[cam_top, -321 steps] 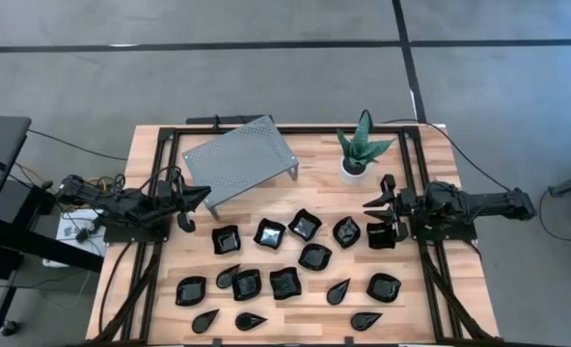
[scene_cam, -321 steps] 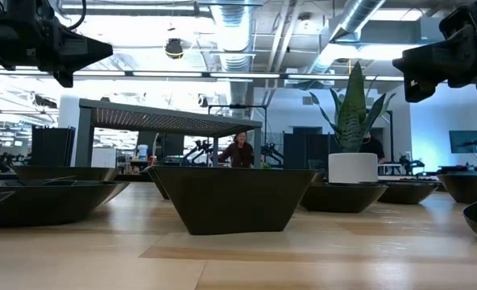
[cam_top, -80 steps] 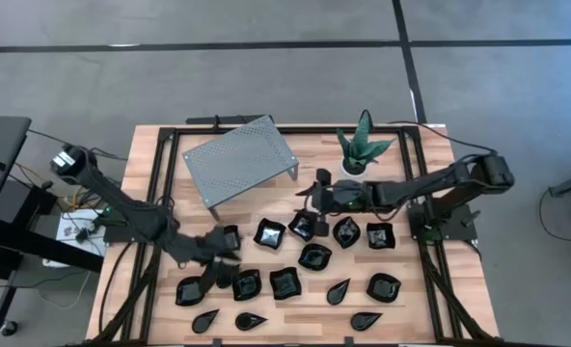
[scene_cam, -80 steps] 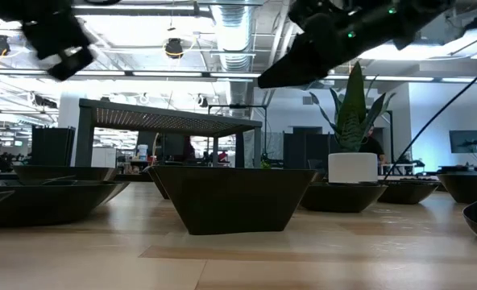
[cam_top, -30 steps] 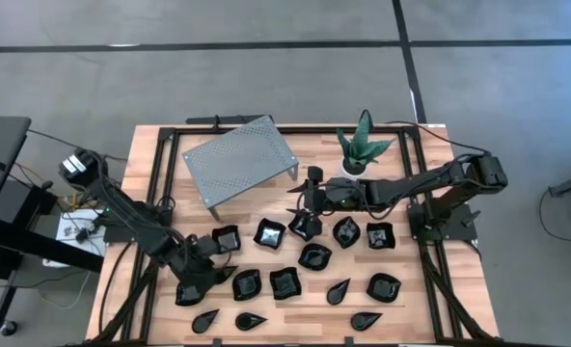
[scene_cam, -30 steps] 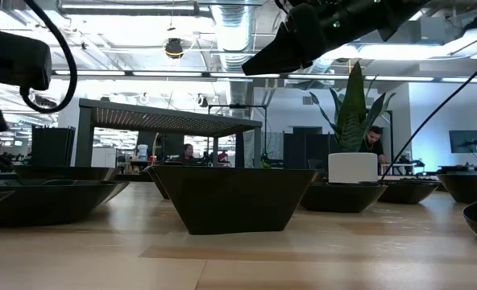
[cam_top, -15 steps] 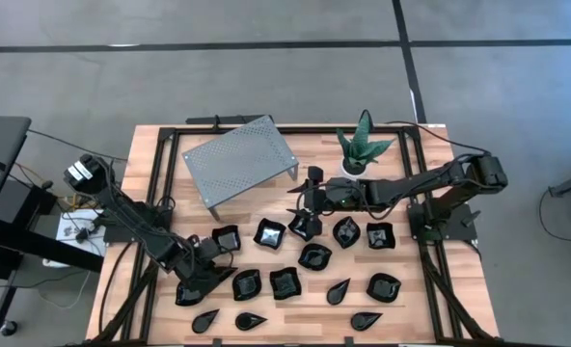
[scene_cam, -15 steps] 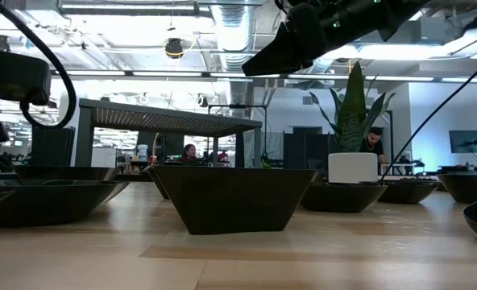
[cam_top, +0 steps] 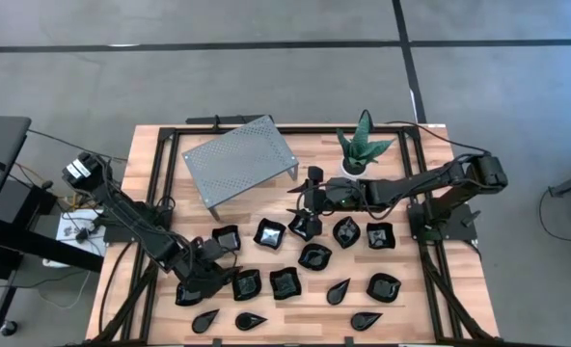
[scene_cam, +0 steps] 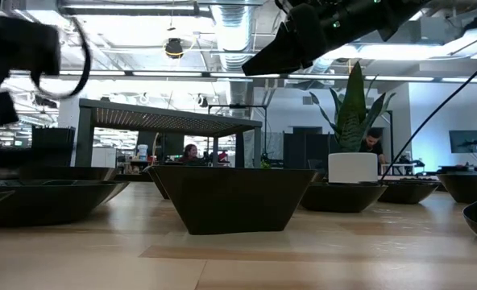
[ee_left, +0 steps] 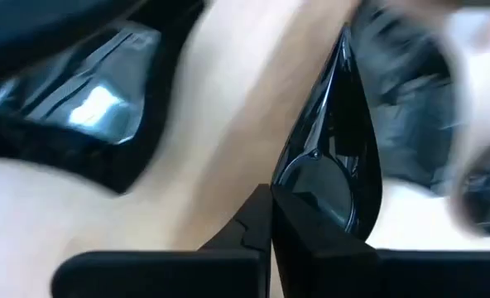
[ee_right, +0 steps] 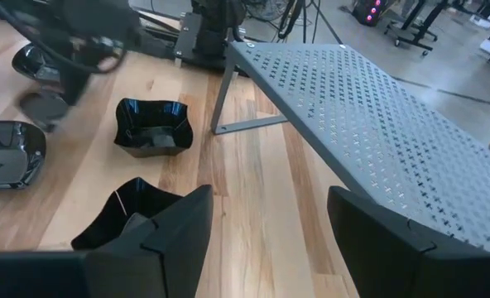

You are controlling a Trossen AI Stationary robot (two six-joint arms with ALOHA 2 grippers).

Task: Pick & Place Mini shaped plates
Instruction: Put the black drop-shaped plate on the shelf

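Between left pincer tips, clamped tight: teardrop plate; right pincer open, empty.

left end effector newly clamped on teardrop plate

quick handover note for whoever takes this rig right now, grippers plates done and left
Left gripper: shut, apparently on the rim of a teardrop plate at the table's front left.
Right gripper: open, hovering over a squarish plate beside the grey stand.
Other plates: spread across the table in front of the stand and the plant.
Done: no plate visibly placed.
Left: lift the teardrop plate, grasp the squarish one, then the others.
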